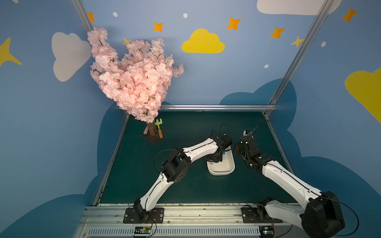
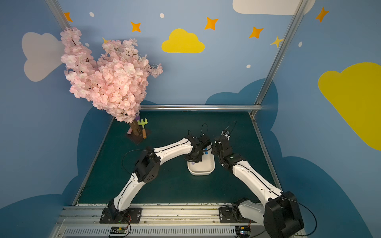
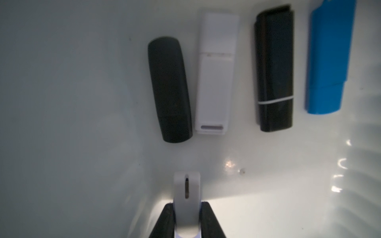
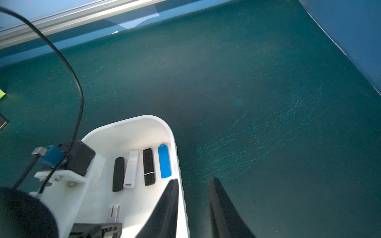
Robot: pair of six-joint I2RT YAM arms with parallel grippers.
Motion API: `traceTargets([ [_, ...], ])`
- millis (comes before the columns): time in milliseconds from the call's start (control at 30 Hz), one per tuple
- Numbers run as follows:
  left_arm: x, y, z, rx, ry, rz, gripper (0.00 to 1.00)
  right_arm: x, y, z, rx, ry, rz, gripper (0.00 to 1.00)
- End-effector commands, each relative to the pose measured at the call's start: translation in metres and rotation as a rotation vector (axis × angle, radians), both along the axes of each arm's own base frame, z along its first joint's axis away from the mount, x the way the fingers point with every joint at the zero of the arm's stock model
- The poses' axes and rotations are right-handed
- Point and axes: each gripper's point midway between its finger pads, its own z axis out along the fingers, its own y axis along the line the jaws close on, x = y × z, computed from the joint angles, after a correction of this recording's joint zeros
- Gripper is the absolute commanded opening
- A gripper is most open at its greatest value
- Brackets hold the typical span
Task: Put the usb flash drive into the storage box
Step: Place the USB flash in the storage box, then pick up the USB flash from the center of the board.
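Observation:
The white storage box [image 1: 221,172] [image 2: 201,173] [image 4: 144,118] sits mid-table on the green mat. My left gripper [image 3: 186,203] [image 1: 214,159] reaches down inside it, shut on a pale grey usb flash drive [image 3: 186,191] [image 4: 115,212] with a slot in its end, held just above the box floor [image 3: 82,103]. Lying side by side further in are a matte black drive [image 3: 169,90], a white drive [image 3: 214,74], a glossy black drive [image 3: 274,70] and a blue drive [image 3: 327,57]. My right gripper [image 4: 193,179] [image 1: 237,150] hovers open and empty over the box's right rim.
A pink blossom tree [image 1: 134,76] stands at the back left, with a green toy rake [image 1: 158,127] leaning by its trunk. An aluminium rail [image 1: 216,107] runs along the table's far edge. Blue walls close in both sides.

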Motion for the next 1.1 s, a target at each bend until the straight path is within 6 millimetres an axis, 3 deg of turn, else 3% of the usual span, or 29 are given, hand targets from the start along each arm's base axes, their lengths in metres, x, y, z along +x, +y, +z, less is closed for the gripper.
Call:
traceTargets([
  [0, -0.004, 0.004, -0.003, 0.018, 0.015, 0.007, 0.29, 0.003, 0.001, 0.003, 0.011, -0.010, -0.004, 0.30],
  [100, -0.004, 0.004, 0.000, 0.018, 0.006, 0.006, 0.36, 0.004, 0.001, 0.003, 0.012, -0.009, -0.004, 0.30],
  [300, 0.000, 0.000, 0.016, -0.008, -0.028, 0.000, 0.37, 0.004, 0.002, 0.002, 0.012, -0.005, -0.002, 0.30],
  [467, 0.006, -0.015, 0.061, -0.087, -0.106, -0.042, 0.37, 0.004, 0.002, 0.002, 0.013, -0.004, -0.003, 0.30],
  [600, 0.010, -0.006, 0.099, -0.106, -0.192, -0.033, 0.38, 0.004, 0.001, 0.002, 0.009, -0.004, -0.003, 0.30],
  [733, 0.006, 0.017, 0.122, -0.099, -0.236, -0.021, 0.38, 0.003, 0.002, 0.004, 0.015, -0.009, 0.000, 0.30],
  [833, -0.003, 0.045, 0.136, -0.082, -0.269, -0.013, 0.38, 0.004, 0.005, 0.003, 0.032, -0.005, 0.003, 0.30],
  [933, -0.016, 0.087, 0.145, -0.079, -0.294, 0.022, 0.39, 0.004, 0.016, 0.003, 0.057, 0.006, 0.058, 0.30],
  [1067, -0.039, 0.156, 0.138, -0.099, -0.286, 0.105, 0.42, 0.002, 0.037, 0.004, 0.066, 0.030, 0.182, 0.30],
])
